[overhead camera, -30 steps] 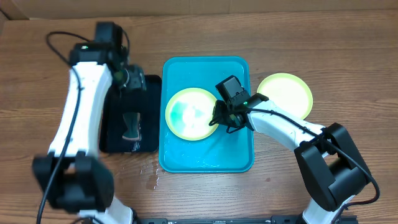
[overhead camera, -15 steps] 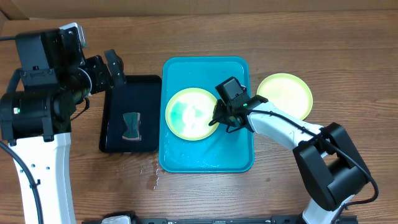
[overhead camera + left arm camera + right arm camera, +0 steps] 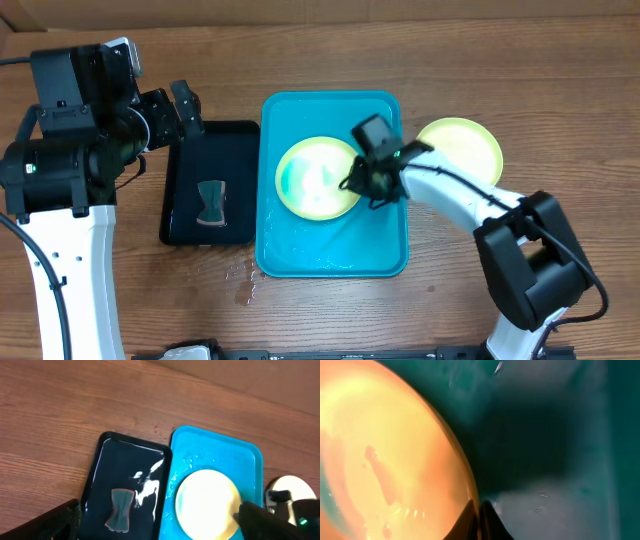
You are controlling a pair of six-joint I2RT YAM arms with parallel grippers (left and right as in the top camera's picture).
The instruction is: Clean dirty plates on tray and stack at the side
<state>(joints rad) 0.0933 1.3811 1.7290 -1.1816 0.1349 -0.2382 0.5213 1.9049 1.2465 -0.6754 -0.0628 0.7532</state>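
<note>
Left pincer spread wide, empty, raised over the table off the black tray's upper-left corner; in the left wrist view its fingers sit far apart at the bottom corners. Black tray wet, with a small dark bow-tie-shaped pad lying flat in its lower half. Water drops on the table below it. Turquoise tray just right of the black one, wet inside. Yellow-green plate in the turquoise tray's middle, with a bluish smear on its left part. Right pincer pressed together on that plate's right rim, pinching it. Second plate, yellow-green, lies on the table just beside the turquoise tray's right rim
</note>
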